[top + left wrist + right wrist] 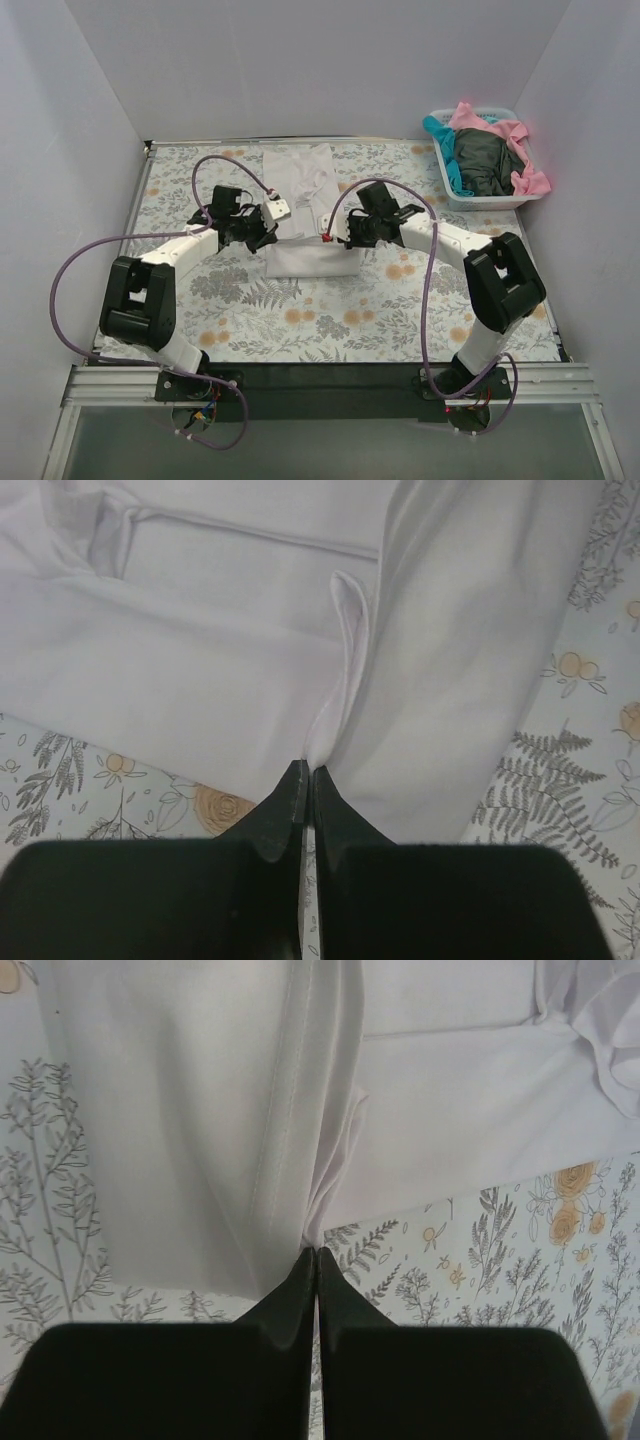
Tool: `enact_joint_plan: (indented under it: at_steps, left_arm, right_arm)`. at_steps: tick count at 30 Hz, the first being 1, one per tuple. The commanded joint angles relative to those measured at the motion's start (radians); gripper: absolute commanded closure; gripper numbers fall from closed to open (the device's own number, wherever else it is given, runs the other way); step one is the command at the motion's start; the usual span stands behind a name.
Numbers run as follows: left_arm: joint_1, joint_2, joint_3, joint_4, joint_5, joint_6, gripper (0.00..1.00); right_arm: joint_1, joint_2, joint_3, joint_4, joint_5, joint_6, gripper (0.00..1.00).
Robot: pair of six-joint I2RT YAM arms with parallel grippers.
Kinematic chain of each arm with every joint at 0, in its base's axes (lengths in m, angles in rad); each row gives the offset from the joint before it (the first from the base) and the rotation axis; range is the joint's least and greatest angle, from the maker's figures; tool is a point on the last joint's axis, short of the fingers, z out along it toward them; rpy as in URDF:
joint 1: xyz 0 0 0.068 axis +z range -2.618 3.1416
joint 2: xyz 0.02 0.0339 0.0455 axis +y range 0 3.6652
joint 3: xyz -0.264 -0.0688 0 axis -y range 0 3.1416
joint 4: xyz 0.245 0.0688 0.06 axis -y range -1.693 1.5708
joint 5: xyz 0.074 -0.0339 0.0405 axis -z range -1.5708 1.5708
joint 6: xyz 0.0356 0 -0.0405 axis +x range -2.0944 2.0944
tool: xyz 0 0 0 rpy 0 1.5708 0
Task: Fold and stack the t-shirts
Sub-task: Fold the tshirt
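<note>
White t-shirt (300,180) lies in the top view on the printed sheet (300,320), between the two arms. Its far part is spread flat with some wrinkles. Its near part makes a smooth band that goes across from one gripper to the other. The left gripper (268,238) is at the left edge of the white t-shirt and the right gripper (338,238) is at its right edge, both touching the cloth. Whether the fingers are closed cannot be told from this view. To the right of the white t-shirt and farther back, well apart from it, stands a white basket (470,203). In it a pink t-shirt (533,183), a teal t-shirt (440,130) and a dark grey-green t-shirt (485,160) lie together in a loose heap, and the pink one hangs over the rim.

In the left wrist view the left gripper (305,773) has its two black fingers pressed together, with almost no gap, and a thin fold of the white t-shirt (200,680) is pinched at the tips. From this pinch the cloth rises in a narrow ridge. The printed sheet (560,780) shows on both sides of the white t-shirt.

In the right wrist view the right gripper (316,1253) is closed in the same way, and its tips clamp a gathered fold of the white t-shirt (180,1110), just beside a stitched hem that runs away from the fingers. The printed sheet (500,1240) shows to the right of the white t-shirt and also at its left.
</note>
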Motion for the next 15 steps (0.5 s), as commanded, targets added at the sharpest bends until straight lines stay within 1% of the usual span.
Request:
enact_joint_plan:
  at_steps: [1,10,15]
  left_arm:
    - [0.022,0.042,0.058,0.046,-0.009,0.008,1.0]
    - [0.062,0.144,0.135,0.104,-0.043,0.007,1.0]
    - [0.071,0.205,0.178,0.129,-0.057,0.007,1.0]
  right_arm:
    - [-0.028,0.069,0.106,0.014,-0.031,-0.055,0.99]
    - [-0.074,0.232,0.278,0.014,-0.039,-0.075,0.99]
    - [-0.096,0.292,0.376,0.014,-0.05,-0.073,0.99]
